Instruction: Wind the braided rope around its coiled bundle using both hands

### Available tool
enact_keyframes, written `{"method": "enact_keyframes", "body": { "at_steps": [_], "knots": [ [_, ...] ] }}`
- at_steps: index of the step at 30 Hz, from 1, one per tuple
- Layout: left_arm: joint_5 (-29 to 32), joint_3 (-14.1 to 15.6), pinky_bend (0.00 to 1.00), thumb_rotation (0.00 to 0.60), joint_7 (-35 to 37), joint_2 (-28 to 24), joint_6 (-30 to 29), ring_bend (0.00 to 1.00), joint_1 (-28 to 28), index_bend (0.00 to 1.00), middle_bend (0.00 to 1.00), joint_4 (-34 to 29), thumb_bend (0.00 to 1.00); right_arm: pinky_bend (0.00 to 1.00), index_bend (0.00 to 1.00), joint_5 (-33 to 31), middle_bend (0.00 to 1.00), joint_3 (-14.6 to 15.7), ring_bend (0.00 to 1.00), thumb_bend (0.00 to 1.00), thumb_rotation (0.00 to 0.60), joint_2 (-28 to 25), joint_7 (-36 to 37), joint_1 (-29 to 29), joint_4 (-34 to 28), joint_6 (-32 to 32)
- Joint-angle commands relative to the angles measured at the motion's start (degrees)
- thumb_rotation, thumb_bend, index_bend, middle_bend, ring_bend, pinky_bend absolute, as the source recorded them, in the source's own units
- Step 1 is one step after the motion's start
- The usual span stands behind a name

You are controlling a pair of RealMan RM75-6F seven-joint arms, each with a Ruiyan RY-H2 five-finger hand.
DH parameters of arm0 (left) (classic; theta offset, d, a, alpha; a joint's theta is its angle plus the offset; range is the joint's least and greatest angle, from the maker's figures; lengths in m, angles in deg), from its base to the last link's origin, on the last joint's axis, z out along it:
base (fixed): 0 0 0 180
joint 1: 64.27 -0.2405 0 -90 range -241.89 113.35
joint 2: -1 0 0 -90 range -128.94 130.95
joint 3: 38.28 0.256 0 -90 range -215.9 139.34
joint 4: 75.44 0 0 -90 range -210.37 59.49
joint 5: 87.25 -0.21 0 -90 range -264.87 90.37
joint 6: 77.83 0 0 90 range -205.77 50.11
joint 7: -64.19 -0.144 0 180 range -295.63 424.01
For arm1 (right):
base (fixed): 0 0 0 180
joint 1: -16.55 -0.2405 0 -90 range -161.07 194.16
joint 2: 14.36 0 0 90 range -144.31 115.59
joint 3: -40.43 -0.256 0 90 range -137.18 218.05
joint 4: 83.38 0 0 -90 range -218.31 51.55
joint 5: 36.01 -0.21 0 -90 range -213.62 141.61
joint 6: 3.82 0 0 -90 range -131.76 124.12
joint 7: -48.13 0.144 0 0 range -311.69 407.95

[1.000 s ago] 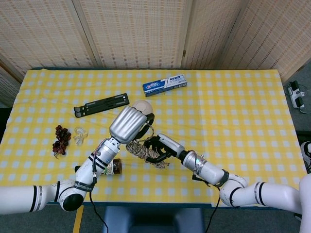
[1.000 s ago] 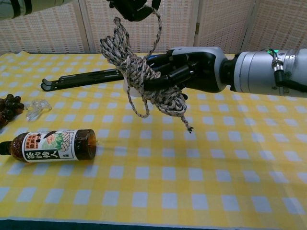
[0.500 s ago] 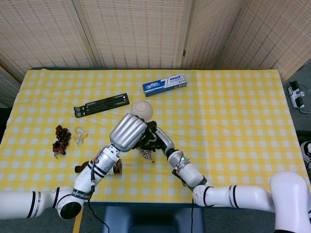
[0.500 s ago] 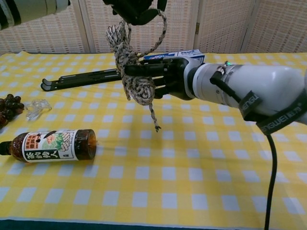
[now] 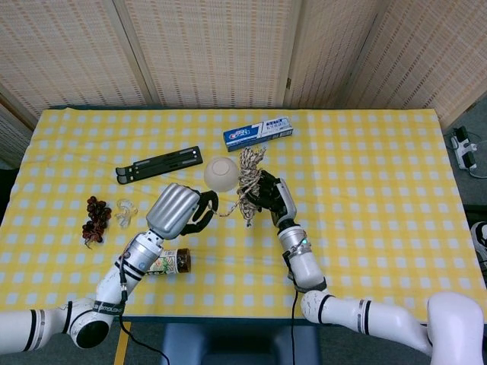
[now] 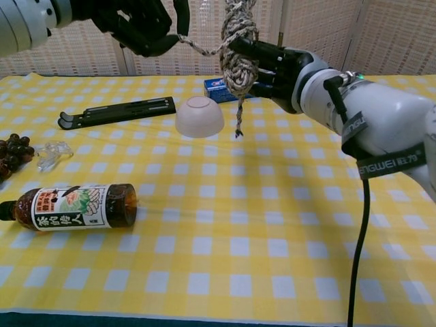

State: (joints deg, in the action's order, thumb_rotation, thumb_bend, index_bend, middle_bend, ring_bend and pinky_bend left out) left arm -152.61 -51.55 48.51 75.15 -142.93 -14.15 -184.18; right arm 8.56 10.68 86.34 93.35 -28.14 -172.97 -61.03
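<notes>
The braided rope bundle (image 5: 249, 179) (image 6: 238, 48) hangs upright above the table, speckled grey and white, with a short tail dangling below it. My right hand (image 5: 270, 196) (image 6: 272, 63) grips the bundle from its right side. One loose strand (image 5: 225, 213) (image 6: 201, 48) runs leftward from the bundle to my left hand (image 5: 183, 213) (image 6: 139, 24), which holds the strand's end in its curled dark fingers. The two hands are apart, with the strand stretched between them.
An upturned white bowl (image 5: 221, 173) (image 6: 199, 116) sits under the rope. A tea bottle (image 5: 169, 262) (image 6: 71, 206) lies near the front left. A black stand (image 5: 158, 164), a toothpaste box (image 5: 258, 133), grapes (image 5: 95, 220) and a clear plastic piece (image 5: 124, 213) lie on the yellow checked cloth.
My left hand has pulled away to the left, drawing a strand out from the bundle. My right hand has carried the bundle up and further back, uncovering the bowl.
</notes>
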Motion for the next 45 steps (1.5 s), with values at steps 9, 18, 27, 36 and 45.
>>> {"method": "enact_keyframes", "body": {
  "at_steps": [9,18,27,36,45],
  "knots": [
    [4.07,1.28,0.75,0.600,3.04,-0.25,3.30,0.76,-2.71,0.64,0.84,7.32,0.55,0.85,0.98,8.64,0.80,-2.27,0.87,0.55,0.600,-7.31,5.41,6.51,-0.72,4.60],
    [7.51,1.16,0.75,0.600,1.98,0.93,5.00,0.76,-3.12,0.65,0.85,12.17,0.55,0.85,0.98,15.17,0.80,-1.75,0.87,0.55,0.600,-12.25,9.75,9.14,-0.60,9.10],
    [9.67,0.84,0.75,0.600,1.37,2.46,7.17,0.76,-2.74,0.65,0.85,14.97,0.55,0.85,0.98,21.18,0.80,-0.96,0.87,0.55,0.600,-15.44,14.48,10.08,-0.72,11.99],
    [7.45,0.32,0.75,0.600,1.79,2.24,8.40,0.76,-2.16,0.65,0.85,14.12,0.55,0.85,0.98,34.37,0.80,2.65,0.88,0.55,0.600,-17.89,13.16,9.24,0.60,8.30],
    [5.36,-0.70,0.75,0.600,-1.07,-0.35,10.88,0.76,0.53,0.64,0.85,9.95,0.55,0.85,0.98,45.77,0.80,8.98,0.87,0.55,0.600,-23.88,9.90,5.80,-1.46,9.12]
  ]
}}
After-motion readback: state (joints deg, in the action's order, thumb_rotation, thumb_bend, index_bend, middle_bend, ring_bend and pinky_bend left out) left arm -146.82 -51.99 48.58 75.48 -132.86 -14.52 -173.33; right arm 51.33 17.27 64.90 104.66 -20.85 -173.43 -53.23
